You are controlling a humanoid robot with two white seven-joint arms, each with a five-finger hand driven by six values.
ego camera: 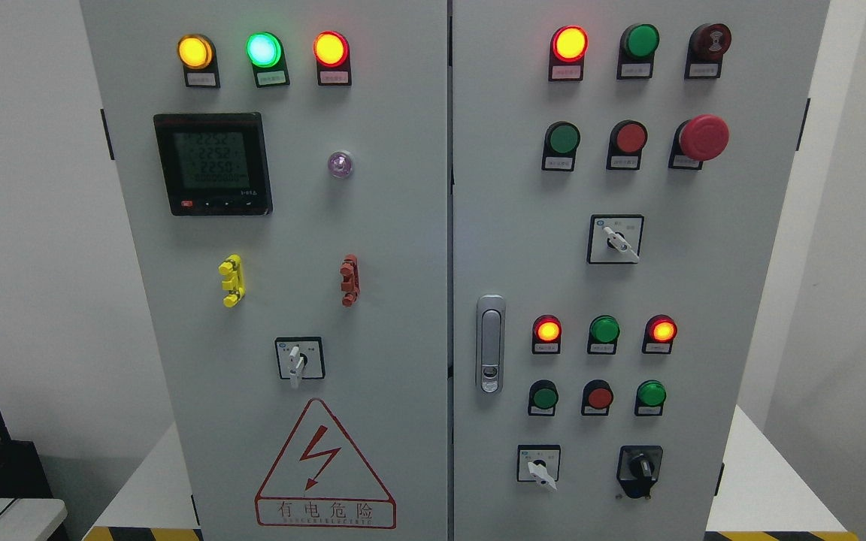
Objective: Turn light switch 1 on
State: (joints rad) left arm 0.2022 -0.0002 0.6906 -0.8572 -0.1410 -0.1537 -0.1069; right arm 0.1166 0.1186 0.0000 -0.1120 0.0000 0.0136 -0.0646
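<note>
Neither robot hand shows. Which control is light switch 1 is unclear, perhaps the rotary switch (299, 359) on the left door, below the digital meter (213, 163).

Head view: bright, even, sharp; lit lamps clip.

Flat diffuse light on the grey cabinet (403, 248), no hard shadows. Faint shading beside the raised buttons and the door handle (490, 343). Lit lamps bloom: the top-left yellow lamp (195, 51), green lamp (264, 49) and red lamp (330, 48) have blown-out cores, as does the red lamp at top right (569, 43). The meter screen (213, 162) is readable but its digits are soft. Cabinet sides lean inward toward the bottom edge. Lower left corner goes dark.
</note>
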